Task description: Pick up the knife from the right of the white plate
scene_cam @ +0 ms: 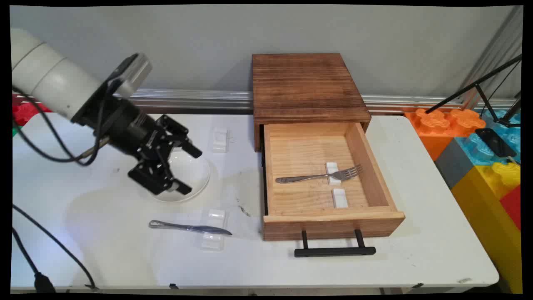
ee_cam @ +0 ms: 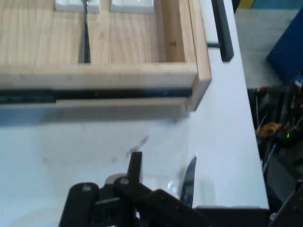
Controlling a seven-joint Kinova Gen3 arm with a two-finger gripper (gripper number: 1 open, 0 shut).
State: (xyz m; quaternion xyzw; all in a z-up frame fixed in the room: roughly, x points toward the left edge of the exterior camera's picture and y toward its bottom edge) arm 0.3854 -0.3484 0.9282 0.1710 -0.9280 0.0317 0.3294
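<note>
Main view: the gripper [scene_cam: 188,168] hovers with its 2 fingers spread wide over a white bowl [scene_cam: 195,173]; a knife [scene_cam: 189,227] lies nearby, a fork [scene_cam: 318,176] inside the open wooden drawer [scene_cam: 333,223].

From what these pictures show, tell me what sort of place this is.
Probably a robot lab test bench: a white arm's gripper above a table staged with a wooden drawer, fork and knife, toy blocks alongside.
</note>
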